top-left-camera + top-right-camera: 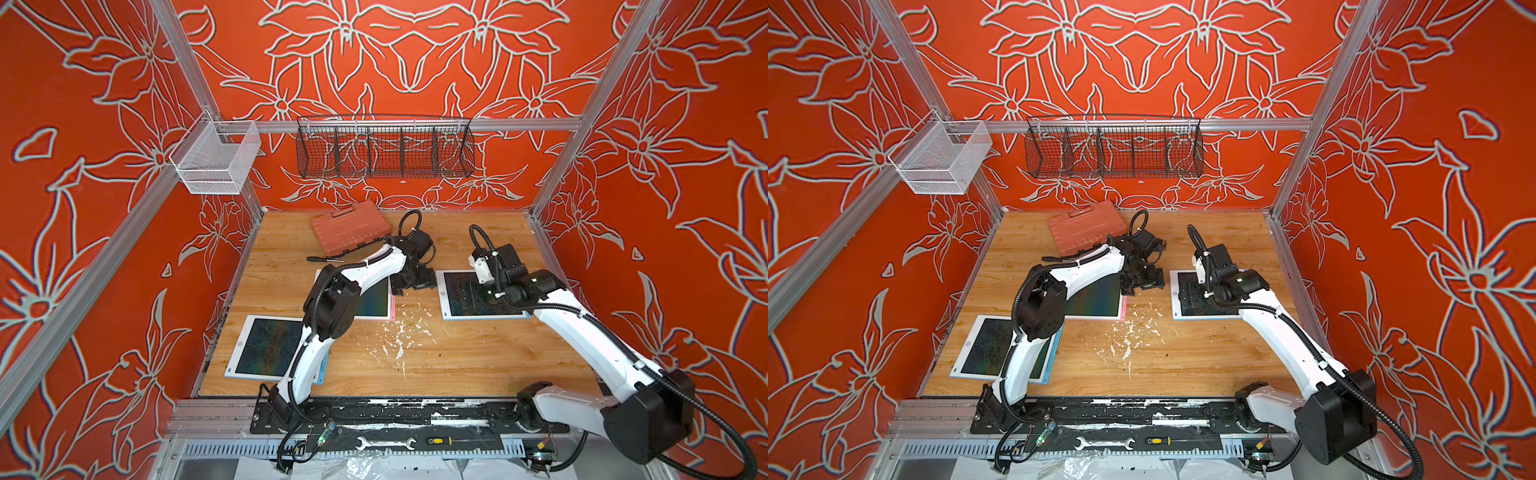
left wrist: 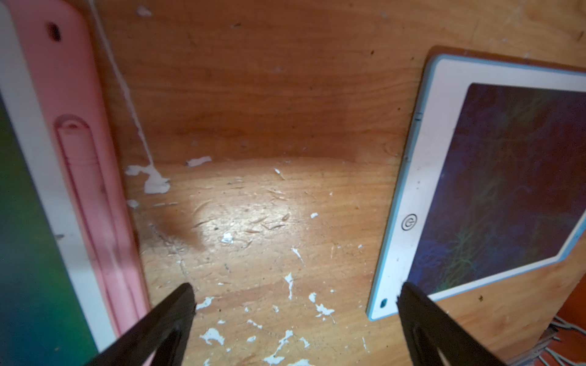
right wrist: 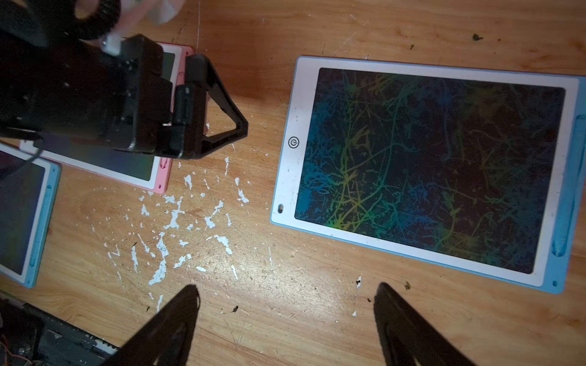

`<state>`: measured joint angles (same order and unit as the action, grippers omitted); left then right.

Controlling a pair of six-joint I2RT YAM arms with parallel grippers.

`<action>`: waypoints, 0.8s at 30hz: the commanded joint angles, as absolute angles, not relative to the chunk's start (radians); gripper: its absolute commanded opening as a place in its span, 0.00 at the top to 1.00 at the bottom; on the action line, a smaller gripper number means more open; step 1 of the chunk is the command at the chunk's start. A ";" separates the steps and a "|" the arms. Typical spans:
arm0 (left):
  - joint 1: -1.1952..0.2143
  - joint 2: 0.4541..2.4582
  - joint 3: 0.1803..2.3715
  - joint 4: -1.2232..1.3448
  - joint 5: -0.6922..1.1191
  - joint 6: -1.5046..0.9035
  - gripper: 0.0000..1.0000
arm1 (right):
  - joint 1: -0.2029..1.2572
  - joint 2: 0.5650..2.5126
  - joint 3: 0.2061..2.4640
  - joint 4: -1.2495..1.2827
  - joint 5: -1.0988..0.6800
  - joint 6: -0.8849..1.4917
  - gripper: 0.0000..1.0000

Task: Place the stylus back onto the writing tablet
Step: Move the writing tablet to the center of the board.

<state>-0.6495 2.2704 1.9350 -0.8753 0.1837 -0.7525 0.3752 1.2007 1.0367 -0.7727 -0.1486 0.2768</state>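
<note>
The pink-edged writing tablet [image 1: 374, 305] [image 2: 71, 79] lies left of the table's middle. A pink stylus [image 2: 87, 190] rests in the groove along its side. My left gripper [image 2: 296, 290] [image 1: 409, 282] hangs open just right of that side, over bare wood, with nothing between its fingers. One of its fingers [image 3: 226, 117] shows in the right wrist view. A blue-edged tablet [image 3: 428, 164] [image 1: 457, 309] lies at the right, with a blue stylus [image 3: 570, 190] in its side groove. My right gripper [image 3: 287, 290] [image 1: 471, 291] hovers open and empty above it.
Another blue-edged tablet [image 1: 266, 345] lies at the front left, partly under my left arm. An orange tool case [image 1: 349, 232] and a thin black tool [image 1: 326, 259] lie at the back. White flecks [image 1: 399, 332] dot the wood. A wire basket hangs on the back wall.
</note>
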 commanded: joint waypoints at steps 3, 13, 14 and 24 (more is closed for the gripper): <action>-0.656 2.322 1.982 -0.925 0.162 -0.765 0.03 | 0.371 1.180 1.030 -0.750 -0.172 0.260 0.12; -0.644 2.344 2.000 -0.946 0.143 -0.750 0.02 | 0.370 1.204 1.043 -0.738 -0.157 0.262 0.11; -0.643 2.346 2.000 -0.946 0.143 -0.749 0.03 | 0.370 1.205 1.043 -0.736 -0.155 0.260 0.11; -0.629 2.331 1.960 -0.934 0.146 -0.757 0.03 | 0.368 1.214 1.054 -0.735 -0.147 0.256 0.12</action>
<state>-0.6357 2.3257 1.9732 -0.9108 0.1593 -0.7517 0.3744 1.2079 1.0298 -0.7422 -0.1589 0.2695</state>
